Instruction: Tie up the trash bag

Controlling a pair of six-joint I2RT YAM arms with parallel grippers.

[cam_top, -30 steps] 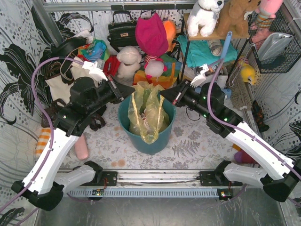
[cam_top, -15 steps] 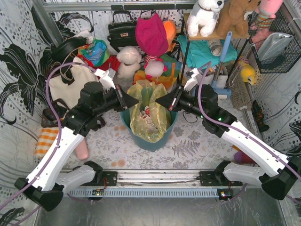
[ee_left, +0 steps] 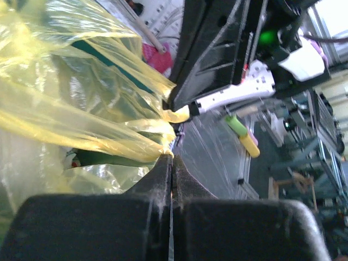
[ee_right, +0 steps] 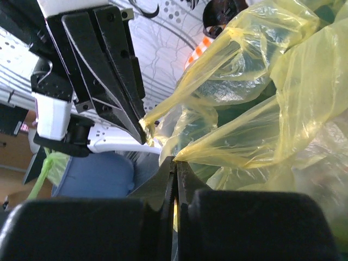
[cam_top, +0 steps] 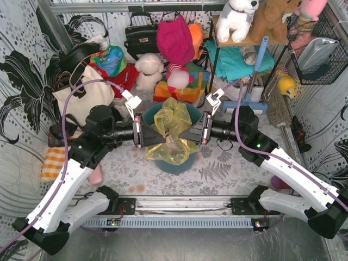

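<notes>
The yellow trash bag (cam_top: 172, 117) sits in the round teal bin (cam_top: 175, 166), its top bunched up above the rim. My left gripper (cam_top: 163, 140) and right gripper (cam_top: 182, 137) meet tip to tip over the bin's middle. In the left wrist view the left gripper (ee_left: 172, 158) is shut on a stretched corner of the bag (ee_left: 81, 122). In the right wrist view the right gripper (ee_right: 174, 161) is shut on another corner of the bag (ee_right: 255, 147), with the left gripper's fingers (ee_right: 122, 103) close beside it. The bag's contents barely show.
A cream tote bag (cam_top: 76, 92) stands at the back left, a black handbag (cam_top: 142, 35) and plush toys (cam_top: 148, 70) behind the bin. A metal shelf (cam_top: 217, 60) with toys is at the back right. An orange-striped cloth (cam_top: 51, 163) lies at the left.
Both grippers have moved inward and down from the bin's sides until they meet over it, drawing the bag's two corners together so the top bunches up.
</notes>
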